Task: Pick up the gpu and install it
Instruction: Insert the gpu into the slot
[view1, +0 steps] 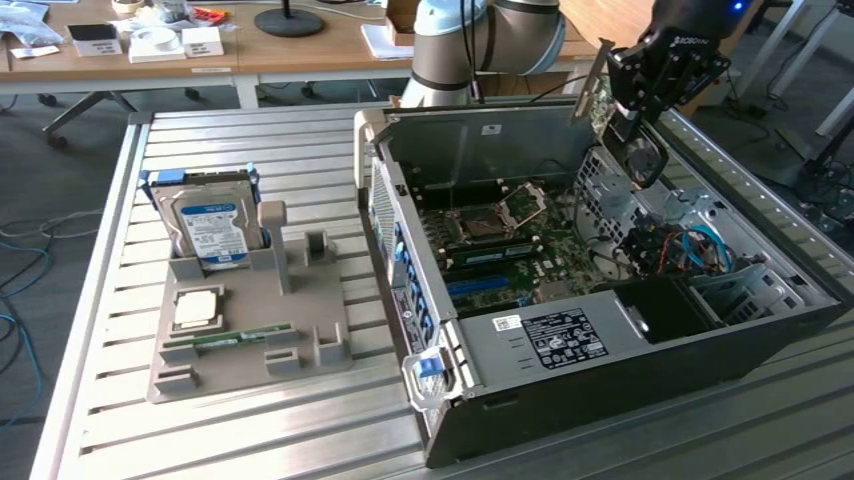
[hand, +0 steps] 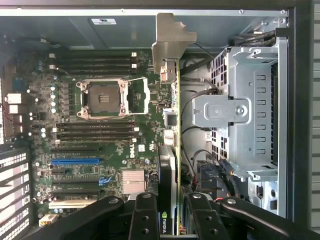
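Above open computer case (view1: 601, 400) | hand (hand: 170, 217) clamped on gpu (hand: 168, 170) | motherboard (hand: 100, 145) lies inside case

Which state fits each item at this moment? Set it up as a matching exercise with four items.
Items:
1. gpu
2. hard drive
3. RAM stick
4. computer case

States:
A. lying flat on the grey holder
B. lying on its side, open, motherboard exposed
C. clamped in the gripper above the motherboard
D. standing upright in the grey holder

Pairs: 1-C; 2-D; 3-A; 4-B
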